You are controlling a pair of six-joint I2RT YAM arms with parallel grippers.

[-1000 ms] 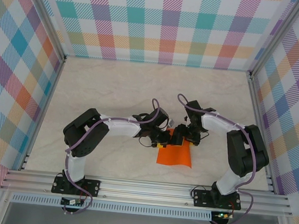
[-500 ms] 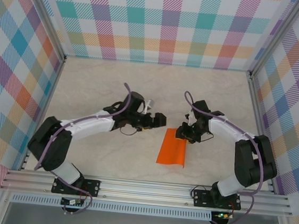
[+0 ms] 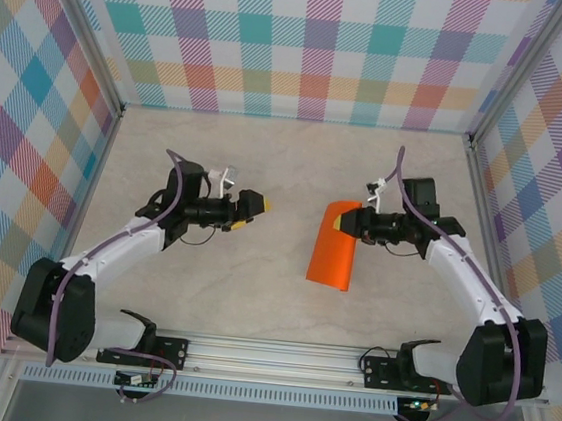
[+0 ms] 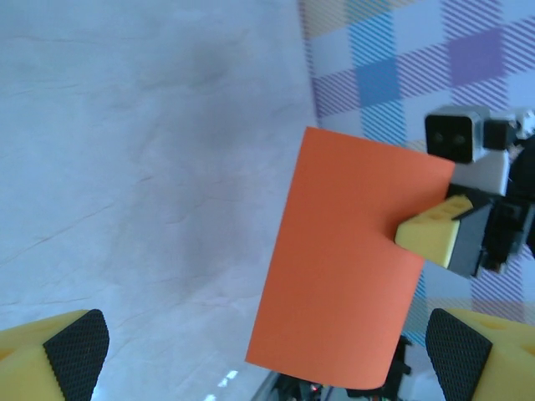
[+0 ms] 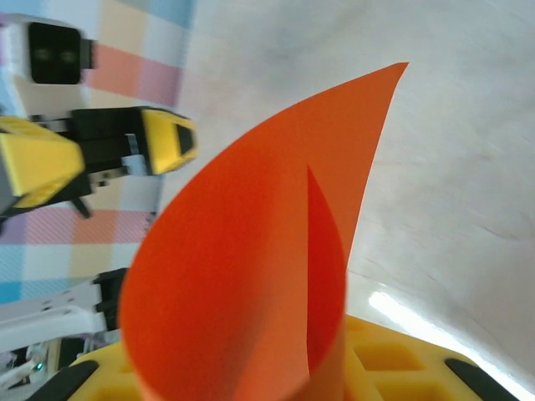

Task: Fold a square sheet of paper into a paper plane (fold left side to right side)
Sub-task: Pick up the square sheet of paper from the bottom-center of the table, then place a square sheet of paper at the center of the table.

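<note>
The square sheet of paper [image 3: 331, 258] is bright orange and bent over on itself into a loose, uncreased loop, right of the table's middle. My right gripper [image 3: 353, 223] is shut on the sheet's far right edge and holds that end up off the table. In the right wrist view the curled sheet [image 5: 242, 276] rises from between my yellow jaws. The left wrist view shows the sheet [image 4: 347, 267] with a right fingertip [image 4: 435, 236] pressed on its edge. My left gripper [image 3: 253, 212] hovers open, well to the left of the sheet, with nothing between its fingers.
The marble-patterned table [image 3: 213, 284] is boxed in by plaid walls [image 3: 309, 43] at the back and both sides. An aluminium rail [image 3: 276, 356] carrying both arm bases runs along the near edge. Bare table lies between the two grippers and behind them.
My left arm pulled back to the left, away from the sheet. My right gripper closed on the sheet's edge and moved up, drawing the paper along and curling it.
</note>
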